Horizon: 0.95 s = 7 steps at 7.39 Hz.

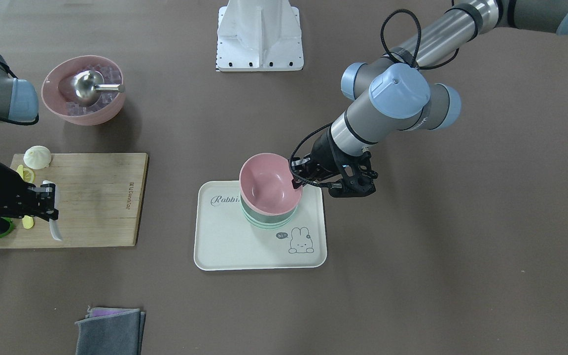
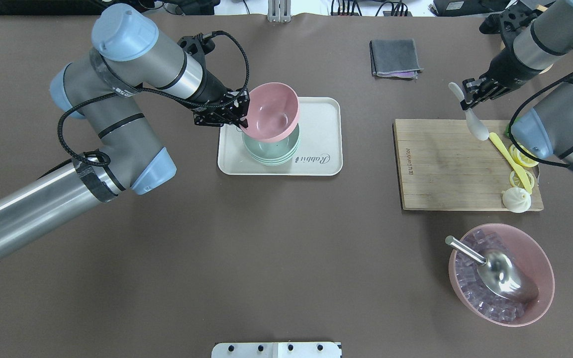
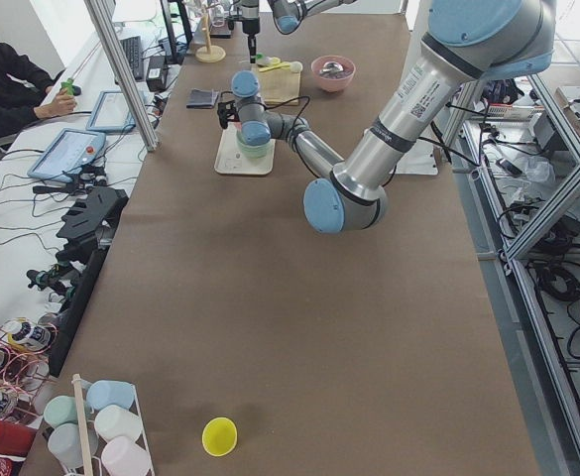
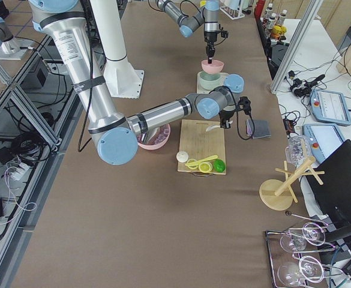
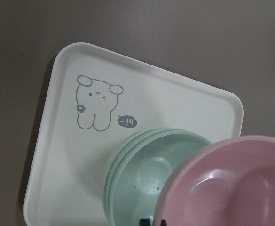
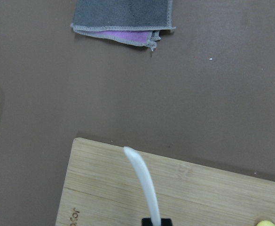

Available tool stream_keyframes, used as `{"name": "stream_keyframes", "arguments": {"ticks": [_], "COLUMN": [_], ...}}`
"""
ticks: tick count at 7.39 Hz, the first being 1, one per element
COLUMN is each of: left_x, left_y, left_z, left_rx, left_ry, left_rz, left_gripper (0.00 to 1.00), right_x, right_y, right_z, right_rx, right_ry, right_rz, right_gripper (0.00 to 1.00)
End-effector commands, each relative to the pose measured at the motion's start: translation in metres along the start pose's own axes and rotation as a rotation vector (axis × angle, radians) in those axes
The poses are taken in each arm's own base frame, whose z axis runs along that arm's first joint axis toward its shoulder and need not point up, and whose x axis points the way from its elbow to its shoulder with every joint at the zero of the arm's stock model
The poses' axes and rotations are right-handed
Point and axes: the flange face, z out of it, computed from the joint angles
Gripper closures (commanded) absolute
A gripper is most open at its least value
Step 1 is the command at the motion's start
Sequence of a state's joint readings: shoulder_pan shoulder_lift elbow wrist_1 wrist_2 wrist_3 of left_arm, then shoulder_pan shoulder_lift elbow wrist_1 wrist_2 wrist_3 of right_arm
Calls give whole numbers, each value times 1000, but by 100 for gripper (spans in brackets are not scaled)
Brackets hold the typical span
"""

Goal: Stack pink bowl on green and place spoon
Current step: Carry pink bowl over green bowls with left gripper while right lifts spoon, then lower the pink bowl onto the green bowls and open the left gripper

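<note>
My left gripper [image 2: 240, 112] is shut on the rim of the pink bowl [image 2: 272, 112]. It holds the bowl tilted, just over the stack of green bowls [image 2: 271, 151] on the white rabbit tray [image 2: 326, 114]. The left wrist view shows the pink bowl [image 5: 231, 188] overlapping the green bowls [image 5: 146, 174]. My right gripper [image 2: 467, 97] is shut on the white spoon [image 2: 475, 122] at the far edge of the wooden board [image 2: 445, 164]. The spoon [image 6: 144, 183] also shows in the right wrist view.
A second pink bowl [image 2: 503, 273] holds ice cubes and a metal scoop. A yellow spoon [image 2: 510, 154], lemon slices and a white bun [image 2: 516, 200] lie on the board's right side. A folded grey cloth [image 2: 395, 58] lies beyond the board.
</note>
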<state>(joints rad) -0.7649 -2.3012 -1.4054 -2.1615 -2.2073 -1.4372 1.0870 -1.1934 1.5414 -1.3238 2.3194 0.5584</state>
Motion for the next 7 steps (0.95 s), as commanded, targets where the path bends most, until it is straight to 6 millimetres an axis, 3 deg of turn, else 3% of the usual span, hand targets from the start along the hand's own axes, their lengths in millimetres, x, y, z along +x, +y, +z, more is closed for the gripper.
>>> {"name": "stream_keyframes", "arguments": {"ticks": [1,7], "left_x": [-2,-1], "left_y": [6,15], "left_z": [12,23], "left_rx": [-15,-14], "left_ry": [-14,-13], "left_rz": [10,19], "left_gripper": [100,100], "right_x": [0,-1], "right_y": [0,1], "right_z": [0,4], "right_rx": [1,-7], "right_ry": [0,1], "right_rz": [0,0], "right_gripper": [100,100]}}
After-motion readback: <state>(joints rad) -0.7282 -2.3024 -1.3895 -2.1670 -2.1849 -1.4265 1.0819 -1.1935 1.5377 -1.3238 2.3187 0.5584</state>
